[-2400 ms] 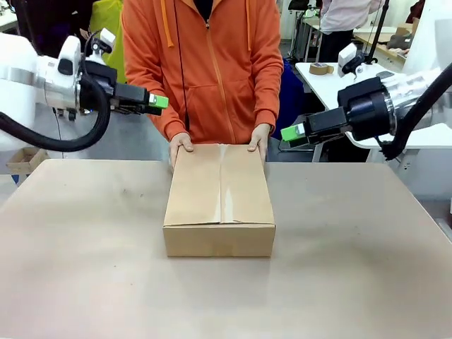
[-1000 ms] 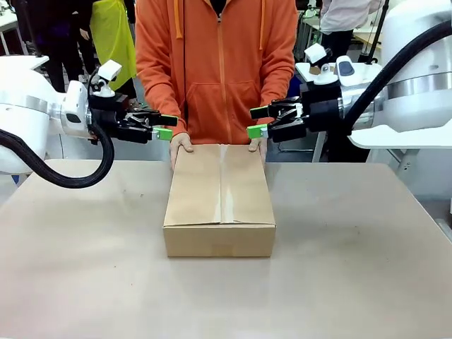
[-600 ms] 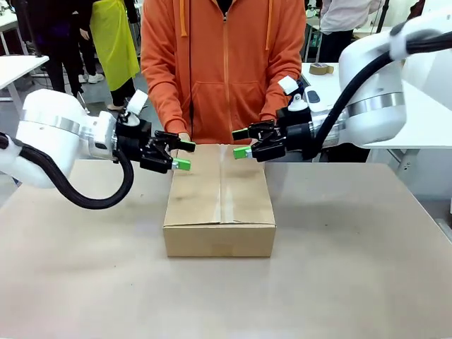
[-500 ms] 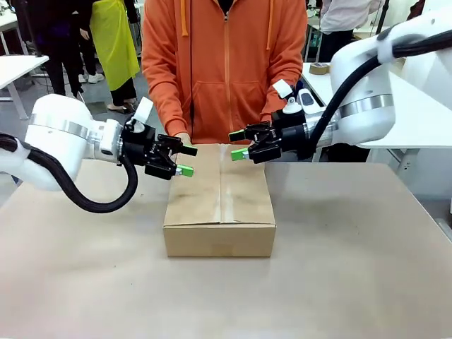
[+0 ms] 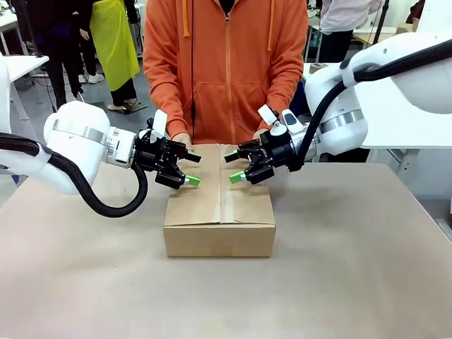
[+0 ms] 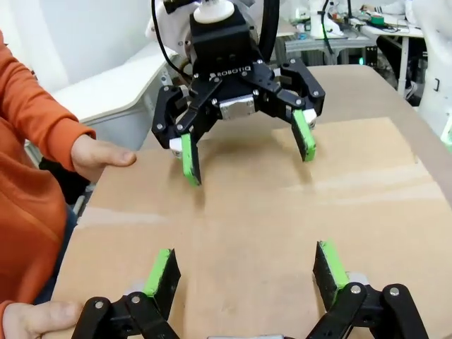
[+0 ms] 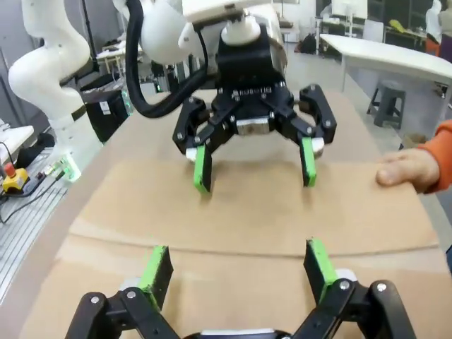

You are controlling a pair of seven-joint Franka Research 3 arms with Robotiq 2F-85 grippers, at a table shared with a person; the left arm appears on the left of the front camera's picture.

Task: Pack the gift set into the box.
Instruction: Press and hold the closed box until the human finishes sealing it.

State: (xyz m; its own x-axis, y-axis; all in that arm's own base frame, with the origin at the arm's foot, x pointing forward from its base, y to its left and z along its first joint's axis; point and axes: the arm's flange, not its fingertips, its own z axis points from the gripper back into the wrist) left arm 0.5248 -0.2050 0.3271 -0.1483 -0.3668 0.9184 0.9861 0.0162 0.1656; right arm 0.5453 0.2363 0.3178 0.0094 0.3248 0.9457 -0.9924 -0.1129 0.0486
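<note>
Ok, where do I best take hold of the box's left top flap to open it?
Probably its free long edge at the centre seam, where the two flaps of the closed box meet flat. Come from above with the left gripper, open over that flap; the person's hands hold the far end.

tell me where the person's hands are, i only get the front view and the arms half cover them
observer: in the left wrist view one hand rests its fingertips at the edge of the box, on the person's side
operator: and the other
observer: a second hand sits at the same edge, nearer the left gripper
operator: jaws holding anything
observer: no, the wrist views show it and the right gripper with open, empty jaws
</note>
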